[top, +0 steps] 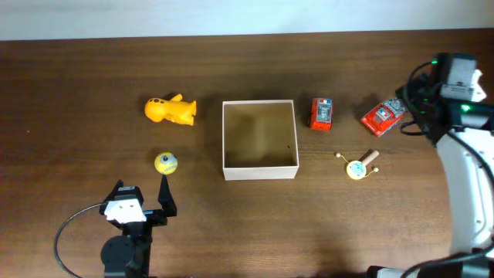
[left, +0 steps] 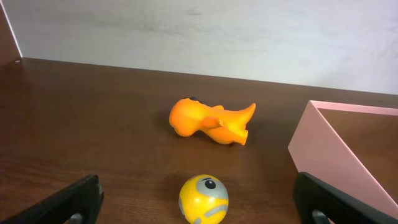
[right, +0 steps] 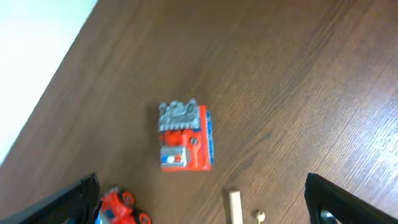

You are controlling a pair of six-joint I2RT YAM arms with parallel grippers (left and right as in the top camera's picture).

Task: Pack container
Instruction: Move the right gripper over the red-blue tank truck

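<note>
Left gripper: jaws wide apart, holding nothing. The yellow ball lies just ahead of them, likely first pick. Centre the ball between the fingers and close low, since it may roll.

Right gripper: also spread and empty, above the red block toy.

Container: mid-table between the two toy groups, apparently empty.

Writing: none readable. The block toy's blue-white patch is too blurred.
</note>
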